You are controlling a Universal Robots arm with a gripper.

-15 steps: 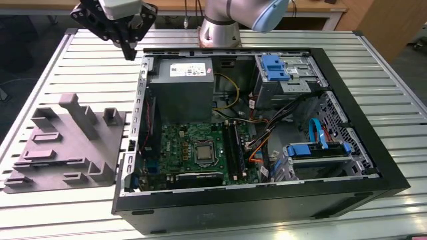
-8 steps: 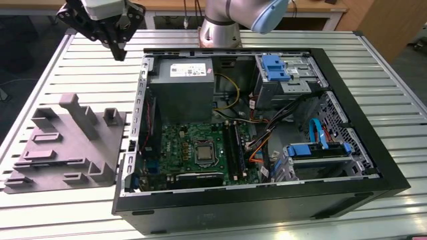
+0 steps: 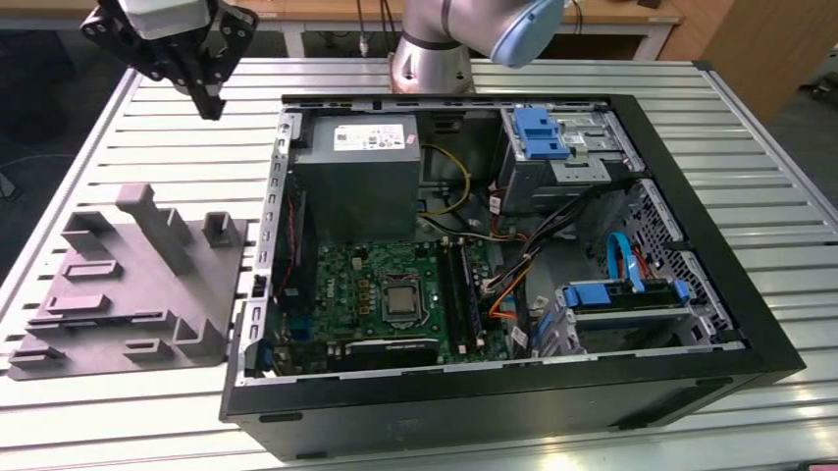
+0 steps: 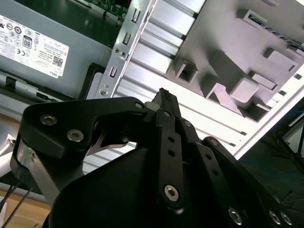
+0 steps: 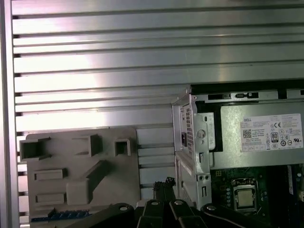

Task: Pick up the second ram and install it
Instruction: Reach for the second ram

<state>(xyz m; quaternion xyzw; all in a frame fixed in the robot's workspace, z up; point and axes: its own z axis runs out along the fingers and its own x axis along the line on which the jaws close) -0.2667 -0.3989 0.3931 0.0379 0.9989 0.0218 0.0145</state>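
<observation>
The black gripper (image 3: 206, 98), jaws pressed together on nothing, hangs over the slatted aluminium table (image 3: 157, 157). The pick is not yet made. In the first wrist view the second ram (image 5: 61, 215), a thin dark blue strip, seems to lie on the grey moulded fixture (image 5: 80, 161). The exterior view adds the black slot rails (image 3: 454, 285) on the green motherboard (image 3: 353, 285).

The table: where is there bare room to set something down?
The table is bare between the grey fixture and the gripper, and at the exterior view's right of the computer case. Inside the case is crowded.
</observation>
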